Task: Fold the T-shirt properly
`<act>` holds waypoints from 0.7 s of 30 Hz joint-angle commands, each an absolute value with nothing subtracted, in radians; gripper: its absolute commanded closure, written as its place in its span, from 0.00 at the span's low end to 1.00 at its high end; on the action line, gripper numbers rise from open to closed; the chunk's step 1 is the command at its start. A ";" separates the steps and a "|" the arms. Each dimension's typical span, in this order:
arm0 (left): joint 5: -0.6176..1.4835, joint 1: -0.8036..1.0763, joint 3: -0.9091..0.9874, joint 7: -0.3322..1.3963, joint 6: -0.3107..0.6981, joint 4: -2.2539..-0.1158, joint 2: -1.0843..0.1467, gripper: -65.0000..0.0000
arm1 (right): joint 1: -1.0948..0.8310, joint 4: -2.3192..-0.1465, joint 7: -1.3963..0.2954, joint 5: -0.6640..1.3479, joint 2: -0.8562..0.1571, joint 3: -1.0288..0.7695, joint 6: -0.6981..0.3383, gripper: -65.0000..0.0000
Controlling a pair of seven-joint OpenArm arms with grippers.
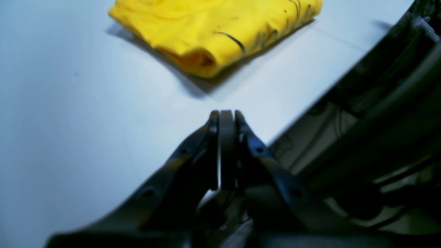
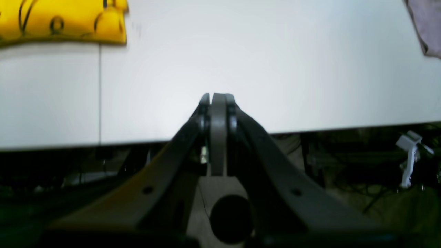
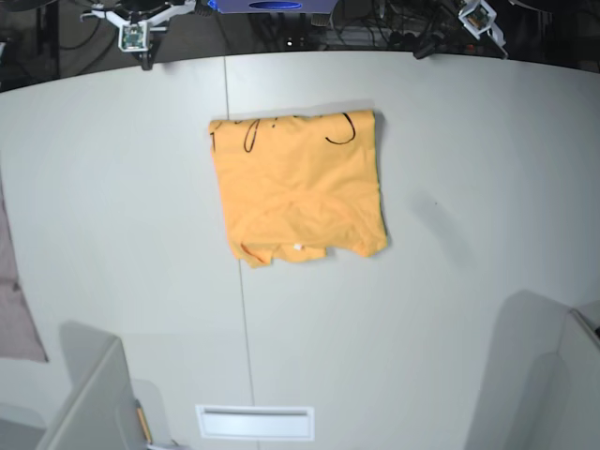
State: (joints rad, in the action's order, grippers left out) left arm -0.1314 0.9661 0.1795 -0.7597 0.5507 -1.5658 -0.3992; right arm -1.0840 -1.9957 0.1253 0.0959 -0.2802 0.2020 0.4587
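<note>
The orange-yellow T-shirt (image 3: pixel 298 187) lies folded into a rough rectangle in the middle of the white table (image 3: pixel 450 309), black curved line markings along its far edge. In the left wrist view the T-shirt (image 1: pixel 213 31) sits beyond my left gripper (image 1: pixel 226 115), which is shut, holds nothing and hovers by the table's edge. In the right wrist view a corner of the T-shirt (image 2: pixel 62 20) shows at the top left, well away from my right gripper (image 2: pixel 217 98), shut and empty over the table's near edge. Neither gripper touches the cloth.
A pale pinkish-grey cloth (image 3: pixel 14 309) lies at the table's left edge, also seen as grey cloth (image 2: pixel 429 24) at the top right of the right wrist view. Pale grey panels fill the near corners. A seam (image 3: pixel 234 234) runs across the table.
</note>
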 commanded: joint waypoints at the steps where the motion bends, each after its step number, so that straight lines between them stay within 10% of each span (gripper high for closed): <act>1: -0.117 0.992 0.162 -0.812 0.550 -1.546 -0.406 1.00 | -1.125 -2.009 0.151 0.084 -0.286 0.214 0.464 1.00; 21: -0.114 0.714 -0.084 -0.849 0.386 -0.450 -0.231 1.00 | -0.699 -0.898 0.170 0.239 -0.180 0.559 0.463 1.00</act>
State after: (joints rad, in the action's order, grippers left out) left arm -0.1200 0.6861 -0.0845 -0.8234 0.3698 -0.4469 -0.2203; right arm -0.6796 -0.8795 0.1436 0.2539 -0.1707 0.5621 0.4461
